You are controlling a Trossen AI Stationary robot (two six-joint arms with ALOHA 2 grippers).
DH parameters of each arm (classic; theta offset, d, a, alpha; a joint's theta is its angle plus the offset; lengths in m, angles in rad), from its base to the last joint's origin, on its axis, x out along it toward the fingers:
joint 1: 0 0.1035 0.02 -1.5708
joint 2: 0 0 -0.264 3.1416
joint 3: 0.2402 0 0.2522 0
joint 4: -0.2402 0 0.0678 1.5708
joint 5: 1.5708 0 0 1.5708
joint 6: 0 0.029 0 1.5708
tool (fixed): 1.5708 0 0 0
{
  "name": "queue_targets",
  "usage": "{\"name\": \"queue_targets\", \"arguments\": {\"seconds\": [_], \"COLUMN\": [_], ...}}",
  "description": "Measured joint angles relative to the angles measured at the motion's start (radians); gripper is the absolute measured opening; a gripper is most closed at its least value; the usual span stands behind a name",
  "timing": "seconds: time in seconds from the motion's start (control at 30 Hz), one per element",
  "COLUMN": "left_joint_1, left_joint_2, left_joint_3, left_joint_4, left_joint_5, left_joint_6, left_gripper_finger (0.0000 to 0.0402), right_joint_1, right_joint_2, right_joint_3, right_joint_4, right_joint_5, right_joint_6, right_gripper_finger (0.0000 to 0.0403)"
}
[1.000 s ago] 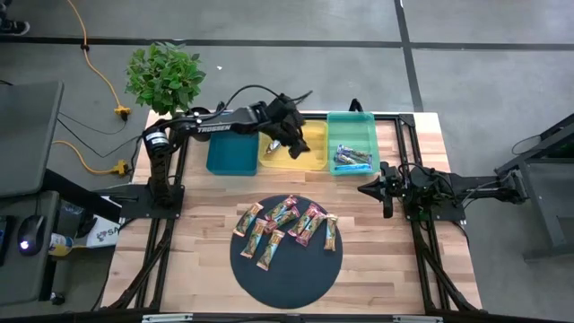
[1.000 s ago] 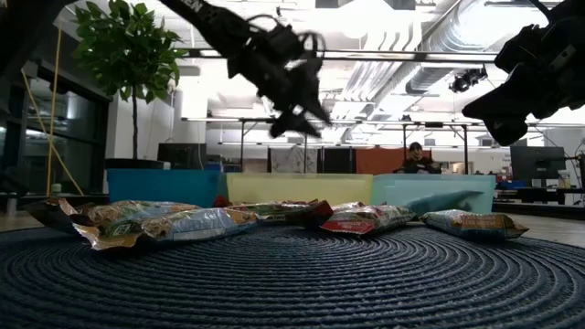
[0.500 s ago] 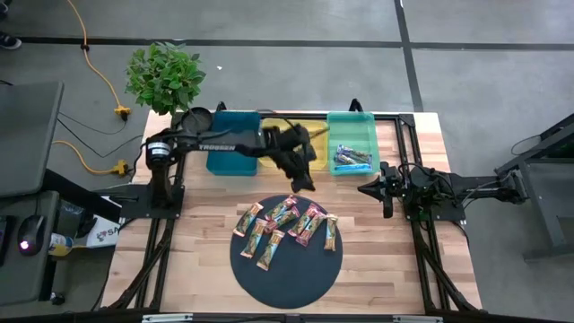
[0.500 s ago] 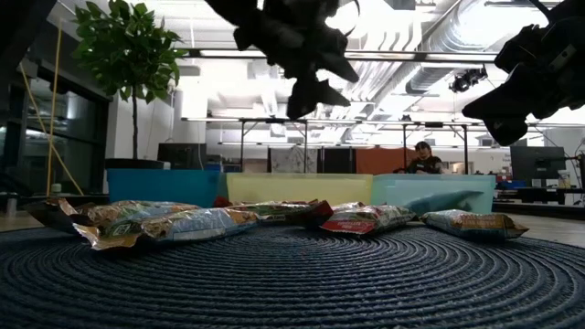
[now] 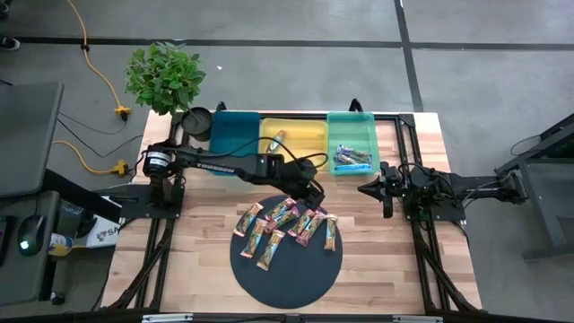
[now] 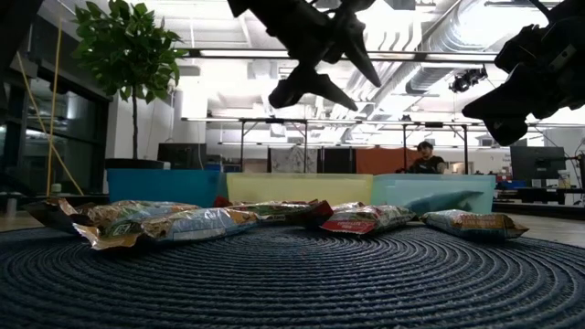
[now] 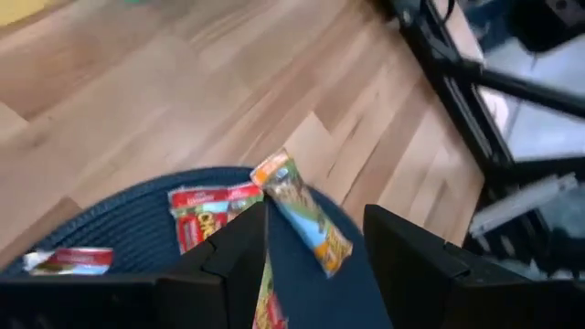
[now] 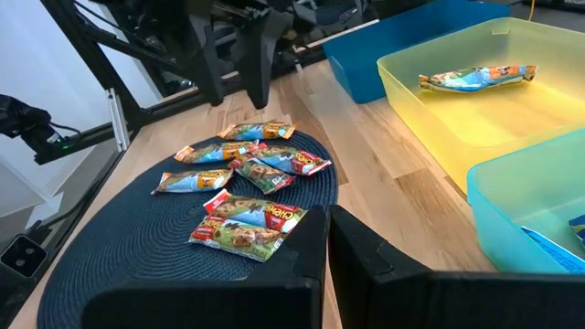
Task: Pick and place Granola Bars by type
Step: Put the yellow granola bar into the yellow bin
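Granola Bars (image 5: 287, 224) lie scattered on the round dark mat (image 5: 287, 269); one orange-wrapped bar (image 8: 475, 78) rests alone in the yellow tray (image 5: 293, 144), plain from the high and right wrist views. Blue-wrapped bars (image 5: 352, 159) sit in the light teal tray (image 5: 352, 121). The left gripper (image 5: 314, 193) hangs above the mat's far edge, fingers spread apart, empty. The right gripper (image 5: 366, 189) waits beside the teal tray; its fingers are shut. The low view hides the tray contents behind their walls.

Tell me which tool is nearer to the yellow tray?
Left. The left tool hangs just in front of the yellow tray, over the mat's edge; the right tool waits farther off, beyond the teal tray.
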State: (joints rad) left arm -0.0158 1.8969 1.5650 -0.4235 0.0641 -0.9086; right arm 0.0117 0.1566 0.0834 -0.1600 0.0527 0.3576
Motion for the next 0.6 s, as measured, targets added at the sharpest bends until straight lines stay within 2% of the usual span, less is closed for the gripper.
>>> {"name": "queue_targets", "arguments": {"seconds": [0.27, 0.37, 0.47, 0.6], "left_joint_1": [-0.011, -0.014, -0.022, -0.035], "left_joint_2": [0.023, 0.056, 0.082, 0.107], "left_joint_3": [0.000, 0.047, 0.100, 0.150], "left_joint_4": [0.089, 0.100, 0.012, -0.027], "left_joint_5": [-0.017, 0.007, 0.040, 0.002], "left_joint_6": [-0.118, -0.107, -0.071, -0.066], "left_gripper_finger": [0.0179, 0.0179, 0.0179, 0.0179], "right_joint_1": [0.000, 0.000, 0.000, 0.000], "right_joint_2": [0.000, 0.000, 0.000, 0.006], "right_joint_3": [0.000, 0.000, 0.000, 0.001], "right_joint_4": [0.000, 0.000, 0.000, 0.005], "right_joint_5": [0.000, 0.000, 0.000, 0.000], "right_joint_6": [0.000, 0.000, 0.000, 0.000], "right_gripper_finger": [0.0000, 0.0000, 0.0000, 0.0000]}}
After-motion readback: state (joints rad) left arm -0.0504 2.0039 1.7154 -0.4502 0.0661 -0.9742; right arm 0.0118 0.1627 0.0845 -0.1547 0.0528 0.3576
